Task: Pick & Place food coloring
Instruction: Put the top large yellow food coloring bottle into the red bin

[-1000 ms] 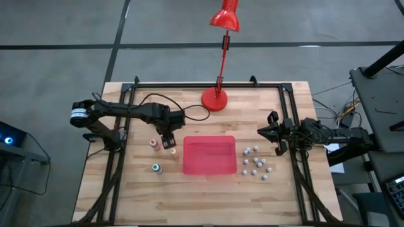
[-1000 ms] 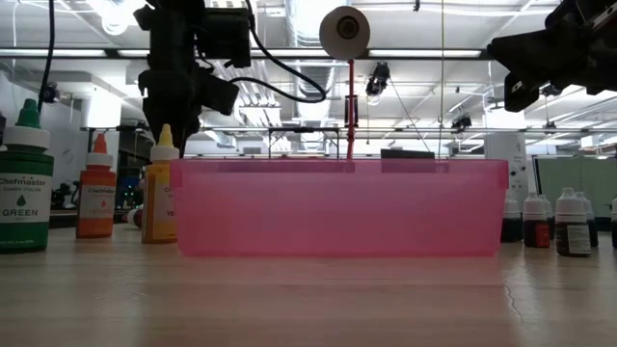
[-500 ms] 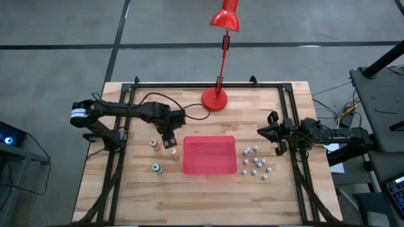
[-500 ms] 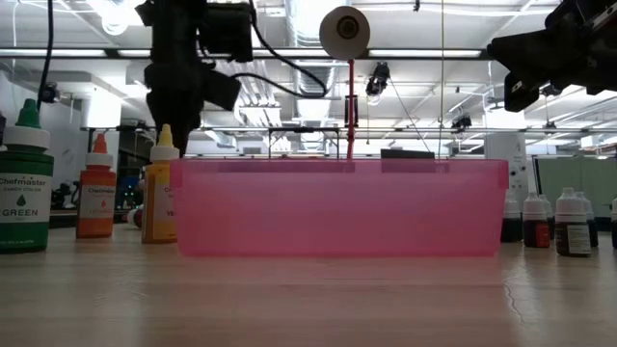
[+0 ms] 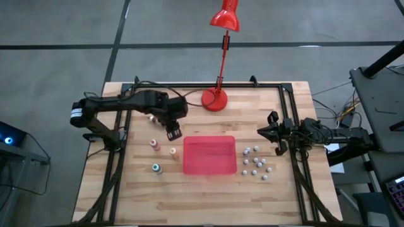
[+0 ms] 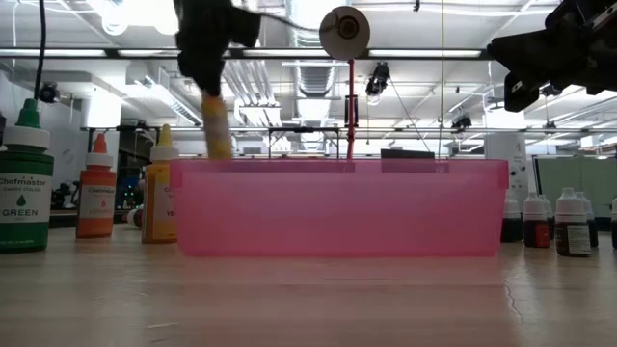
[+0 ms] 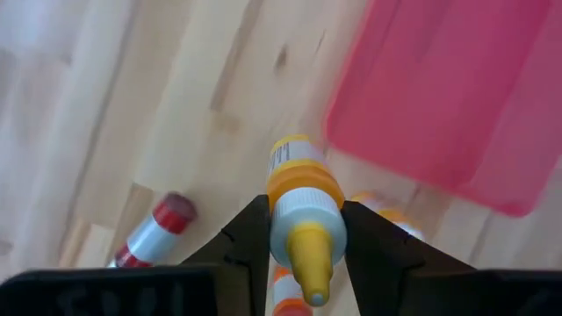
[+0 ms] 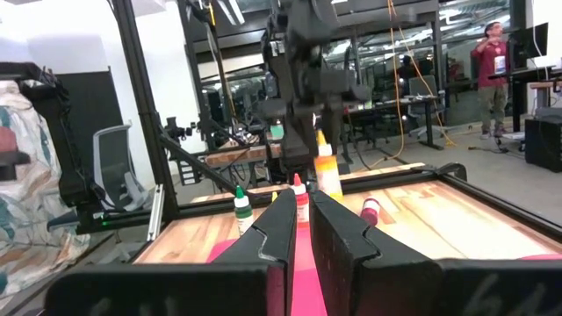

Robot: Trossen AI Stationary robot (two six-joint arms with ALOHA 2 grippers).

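A yellow-capped food coloring bottle [image 7: 303,206] sat clamped between the left gripper [image 7: 303,237] fingers, lifted clear of the table [image 5: 208,189]; fingers were partly closed against the bottle's neck, cap pointing back toward the wrist camera; in the low view the held bottle [image 6: 216,125] hung tilted above the left end of the red tray [image 6: 337,207], its lower end about level with the tray's rim; from above the left gripper [image 5: 172,131] was just off the tray's [image 5: 209,155] far left corner, not over it. Other bottles stood on the wood left of the tray: a red-capped bottle [image 5: 153,144], a yellow-capped bottle [image 5: 173,151] just beside the tray edge, a green-capped bottle [image 5: 156,168] nearer the front; low view showed the green one [image 6: 25,178], an orange one [image 6: 96,188] and a yellow-orange bottle [image 6: 160,188] upright; left wrist view also showed a red-capped one [image 7: 154,230] lying on its side beneath the gripper. Small white-capped bottles [image 5: 255,163] were scattered right of the tray. Right gripper [image 5: 273,133] waited at the table's right edge, fingers closed on nothing, well apart from the tray. Red desk lamp [image 5: 218,60] stood at the table's far edge.
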